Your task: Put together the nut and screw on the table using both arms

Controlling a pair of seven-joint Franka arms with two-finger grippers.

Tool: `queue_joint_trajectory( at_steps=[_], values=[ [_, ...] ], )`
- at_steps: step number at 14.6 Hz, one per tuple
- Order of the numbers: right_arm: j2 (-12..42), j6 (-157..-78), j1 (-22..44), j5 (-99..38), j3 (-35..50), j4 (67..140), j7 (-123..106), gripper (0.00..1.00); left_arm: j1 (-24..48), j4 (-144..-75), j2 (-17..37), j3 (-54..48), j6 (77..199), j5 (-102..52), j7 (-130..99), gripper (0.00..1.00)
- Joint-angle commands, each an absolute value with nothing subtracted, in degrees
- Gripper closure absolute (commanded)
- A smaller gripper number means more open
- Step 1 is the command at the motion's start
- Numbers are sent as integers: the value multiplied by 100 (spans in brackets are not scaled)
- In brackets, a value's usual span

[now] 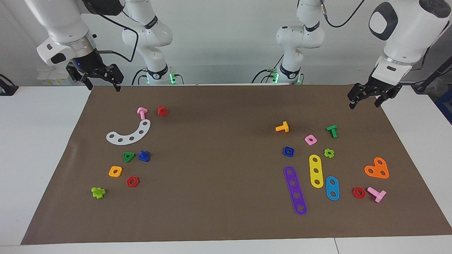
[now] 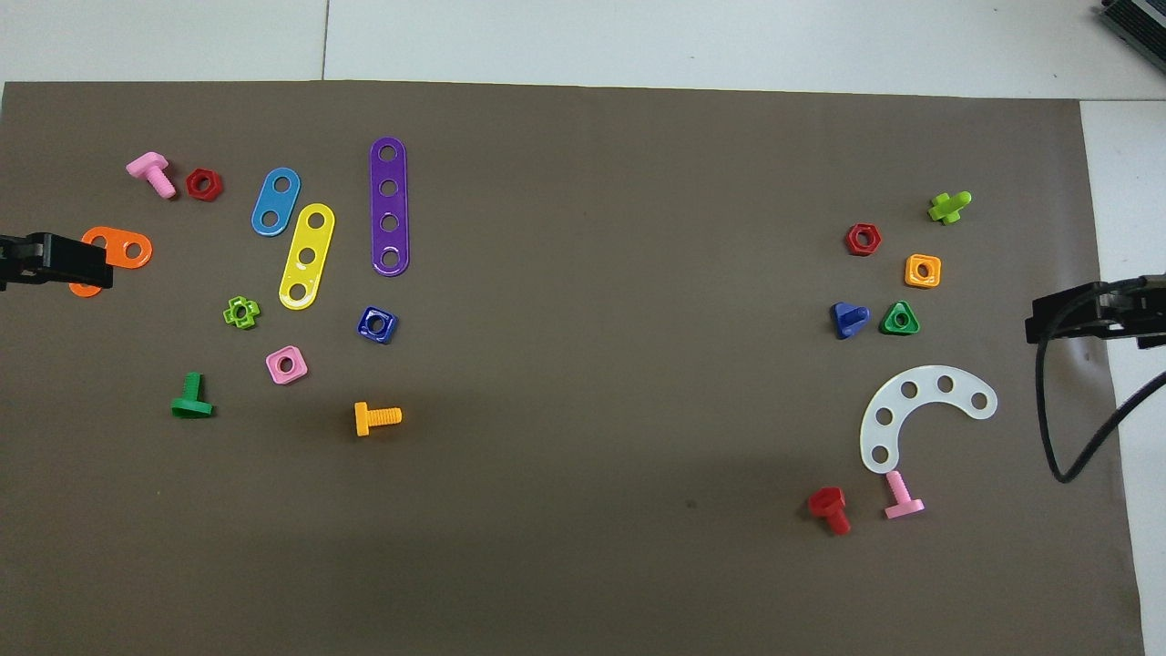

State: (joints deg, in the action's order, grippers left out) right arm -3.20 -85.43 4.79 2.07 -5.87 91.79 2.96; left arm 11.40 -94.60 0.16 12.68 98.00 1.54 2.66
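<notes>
Nut (image 1: 288, 151) and screw (image 1: 143, 155) well apart on mat (image 1: 219, 197)

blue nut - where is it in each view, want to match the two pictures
Facing view: the blue nut lies on the mat toward the left arm's end, just above the purple strip in the picture.
Overhead view: the nut lies just below that strip's lower end.
Shared landmark: the purple four-hole strip, with the pink square nut beside the blue one.
</notes>
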Motion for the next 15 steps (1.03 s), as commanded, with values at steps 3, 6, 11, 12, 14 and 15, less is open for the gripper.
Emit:
queue_joint_trajectory(
  at_steps=[3,6,11,12,14,15],
  values=[
    [-396,-8490,527,211,-633,9220,396,0,1143,-9668,-167,1248,9853,272,202,0],
    [-632,-8874,536,211,-633,9762,395,0,1143,-9668,-167,1248,9853,272,185,0],
    [-615,-9132,519,247,-624,9870,308,0,1161,-9422,-141,1161,9949,264,211,0],
    [-572,-9184,510,203,-624,9888,290,0,1125,-9370,-115,1030,9923,255,211,0],
    [-466,-9830,536,-104,-624,10271,272,0,662,-9343,-114,574,9888,81,220,0],
    [-422,-10226,536,-140,-624,10605,212,0,346,-9299,-132,249,9879,-165,220,0]
  ],
)
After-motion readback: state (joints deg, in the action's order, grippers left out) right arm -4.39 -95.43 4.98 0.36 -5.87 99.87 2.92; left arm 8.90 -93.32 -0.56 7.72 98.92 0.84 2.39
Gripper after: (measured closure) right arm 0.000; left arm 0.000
